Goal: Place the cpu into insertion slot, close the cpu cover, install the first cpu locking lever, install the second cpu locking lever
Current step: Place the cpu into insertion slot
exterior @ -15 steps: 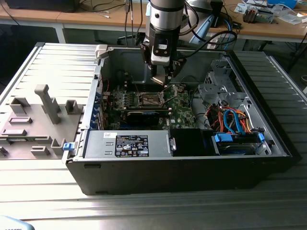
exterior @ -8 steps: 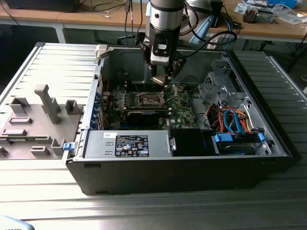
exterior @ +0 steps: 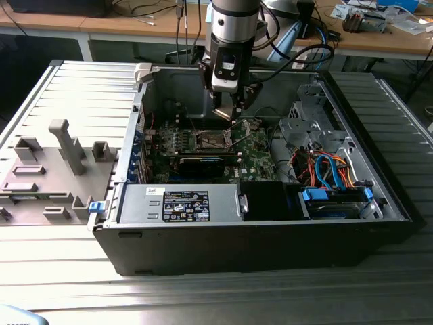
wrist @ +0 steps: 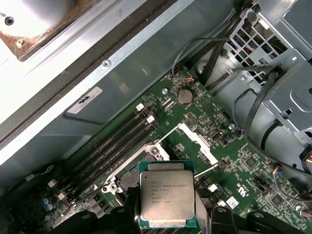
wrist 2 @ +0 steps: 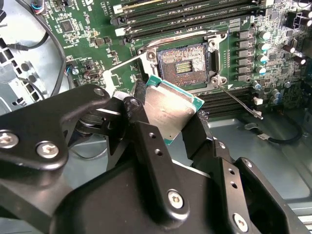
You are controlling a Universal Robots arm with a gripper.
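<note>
One cpu [wrist: 167,197] pinched by fingers [wrist 2: 151,156] | held above open insertion slot [wrist 2: 183,66] | memory slots [wrist 2: 185,19] alongside, thin locking lever [wrist 2: 240,102] jutting beside

The cpu [wrist: 167,197] has a brushed, silvery-grey metal top with a dull sheen, set on a teal-green base with a smooth edge. The tool [wrist 2: 168,122] gripping it is matt black, its links smooth and studded with bright, polished metal screws. The insertion slot [wrist 2: 185,66] shows a dark centre with fine gold-coloured contacts, framed by a bare silvery metal rim. The motherboard [wrist: 204,122] around it is glossy green, with black plastic memory slots [wrist: 117,141]. The computer case [exterior: 270,244] is matt black outside and dull grey sheet metal within. The desk [exterior: 81,88] is ribbed, satin-finished light metal, carrying matt grey plastic fixtures [exterior: 64,145].
</note>
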